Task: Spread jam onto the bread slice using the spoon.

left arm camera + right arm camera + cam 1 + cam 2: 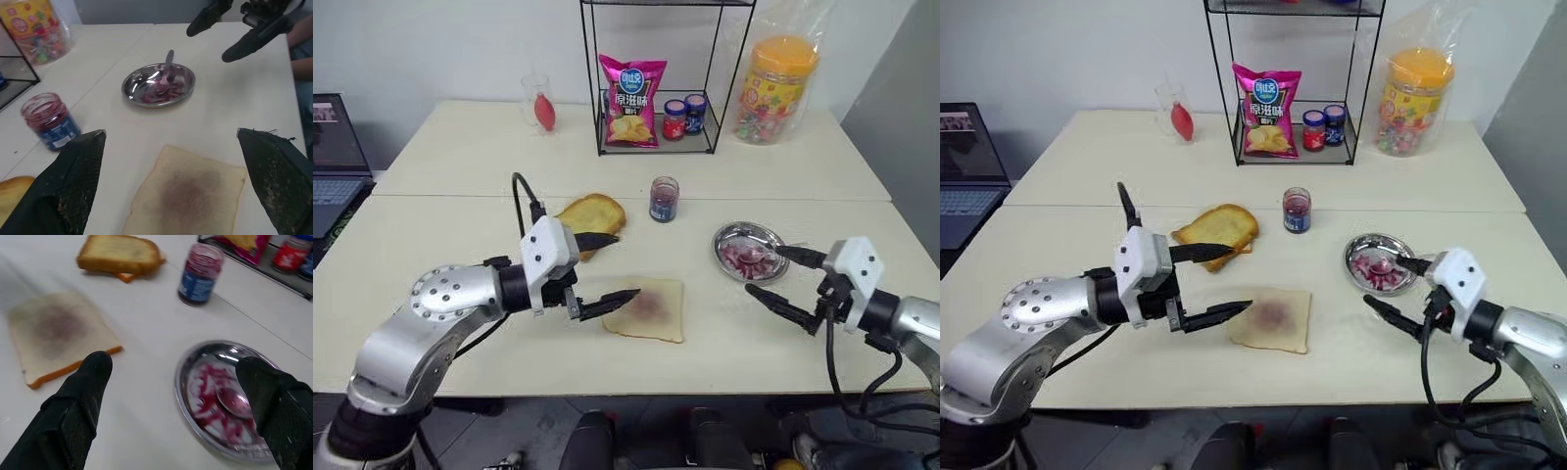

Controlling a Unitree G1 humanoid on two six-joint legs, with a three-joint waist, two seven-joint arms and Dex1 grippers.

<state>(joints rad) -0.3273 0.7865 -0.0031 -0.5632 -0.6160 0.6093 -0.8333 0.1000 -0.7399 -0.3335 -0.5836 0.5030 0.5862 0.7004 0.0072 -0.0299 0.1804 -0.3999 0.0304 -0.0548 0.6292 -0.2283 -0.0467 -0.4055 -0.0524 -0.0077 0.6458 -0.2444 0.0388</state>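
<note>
The pale bread slice (pixel 651 308) lies flat near the table's front edge, with a purplish smear in its centre. My left gripper (pixel 625 264) hovers open just left of the slice, nothing between its fingers. To the right, reddish jam (pixel 168 93) sits in a round steel dish (pixel 722 238). The silver spoon (pixel 167 66) rests in the dish, its bowl (pixel 234 401) in the jam. My right gripper (pixel 762 269) stands open and empty at the dish's near right side, its upper finger over the rim.
Thick golden toast (pixel 592 213) and a small jar of dark preserve (pixel 664 199) stand behind the slice. A wire rack (pixel 597 88) with a crisp bag and two small jars, a candy tub (pixel 776 88) and a glass (pixel 538 103) line the back. A laptop (pixel 333 147) sits far left.
</note>
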